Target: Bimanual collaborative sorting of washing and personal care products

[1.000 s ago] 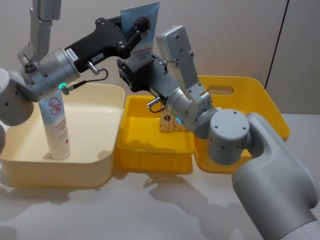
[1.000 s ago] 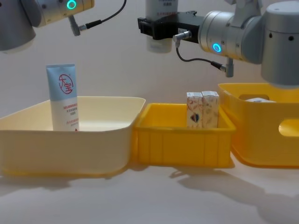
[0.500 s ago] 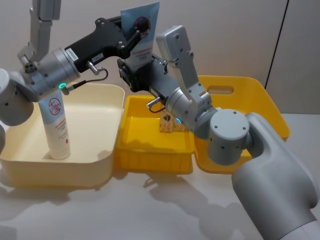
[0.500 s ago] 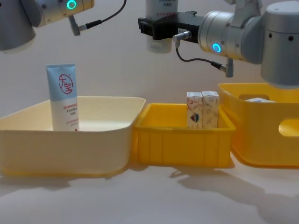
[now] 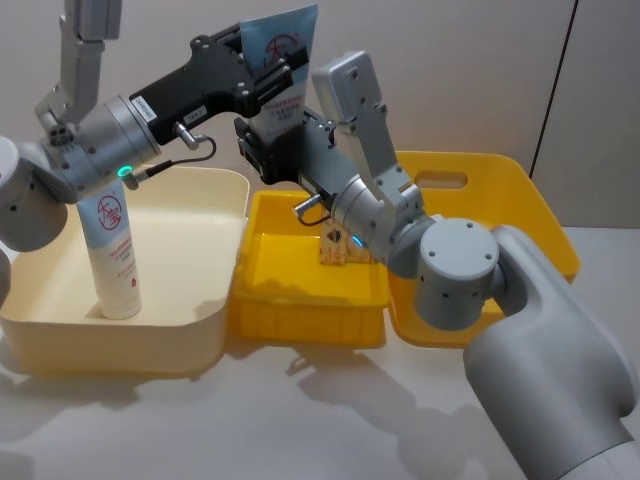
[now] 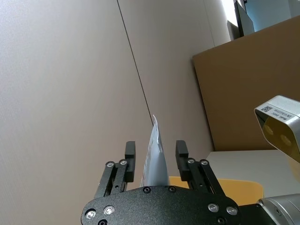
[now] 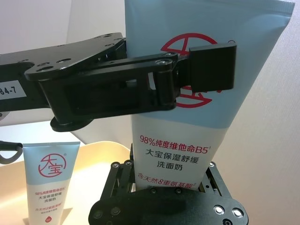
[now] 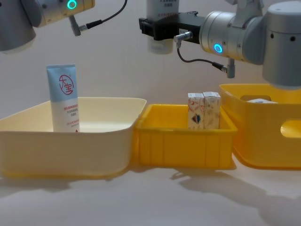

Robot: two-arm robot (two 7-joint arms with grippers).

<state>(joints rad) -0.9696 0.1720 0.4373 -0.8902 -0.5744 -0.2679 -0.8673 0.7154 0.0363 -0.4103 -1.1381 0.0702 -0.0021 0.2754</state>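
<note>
raised tube (image 5: 281, 60) pinched by the right gripper, cap hidden

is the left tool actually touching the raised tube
Not touching. The right wrist view shows the left tool with a black finger standing clear in front of the red logo of the raised tube; the right tool grips its lower end.

Plain beige wall (image 5: 470, 70), pale tabletop (image 5: 300, 420)

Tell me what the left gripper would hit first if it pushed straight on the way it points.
Apparently nothing solid: the left gripper already straddles the raised tube, and beyond its fingertips shows the bare wall, though depth is unclear.
</note>
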